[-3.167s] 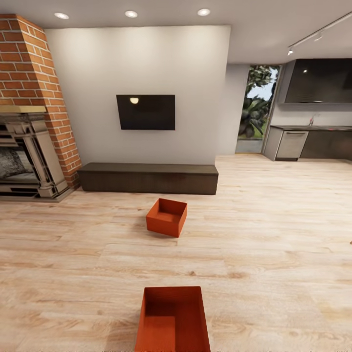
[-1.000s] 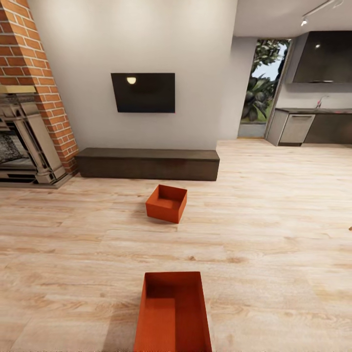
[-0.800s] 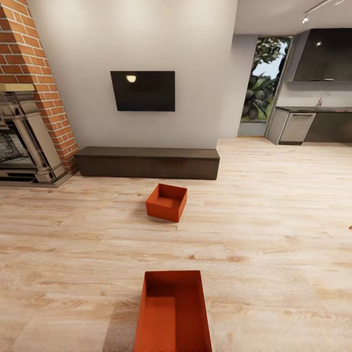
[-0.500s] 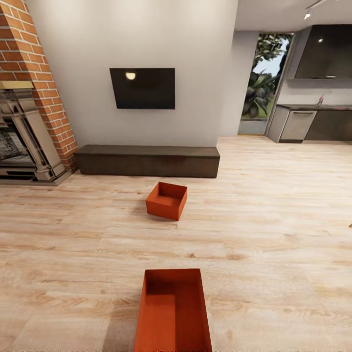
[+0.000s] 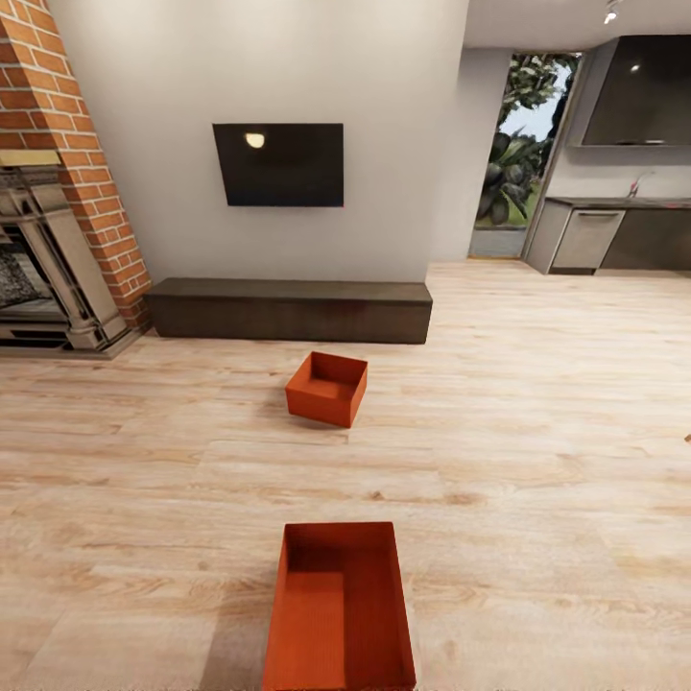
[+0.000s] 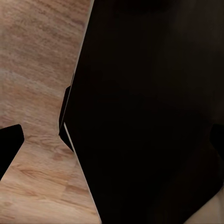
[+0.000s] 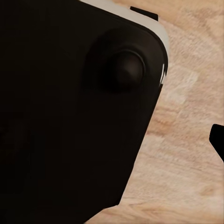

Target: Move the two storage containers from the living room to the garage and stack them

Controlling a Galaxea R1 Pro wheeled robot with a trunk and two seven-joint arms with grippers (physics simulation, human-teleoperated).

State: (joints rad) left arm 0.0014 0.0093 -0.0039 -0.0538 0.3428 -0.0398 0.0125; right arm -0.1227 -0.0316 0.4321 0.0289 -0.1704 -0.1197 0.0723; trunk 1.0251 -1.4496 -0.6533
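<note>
Since three seconds ago the whole head view has slid: the TV (image 5: 278,164) and the long dark bench (image 5: 288,310) sit higher and larger, and less ceiling shows, so the camera has moved forward and tipped; the two storage containers have kept their places on the wood floor (image 5: 537,461).

Both containers lie in the living room. The near container (image 5: 341,607) sits at the bottom middle of the head view, its long axis running straight away from the camera toward the bench, open side up; its near end is cut off by the picture's lower edge. The far container (image 5: 327,388) stands well apart from it, closer to the bench but clear of it, turned slightly so that one corner points toward the camera.

Wide bare floor lies on every side of both containers. The brick fireplace (image 5: 58,202) bounds the room at left, the white wall behind the bench closes the far side, and to the right the floor runs on toward a kitchen counter (image 5: 614,235) and a glazed doorway (image 5: 523,154).

In the wrist views dark robot bodywork blocks most of the picture, with wood floor beyond and only black slivers at the edges; I cannot tell whether the left gripper or the right gripper is spread or closed.
</note>
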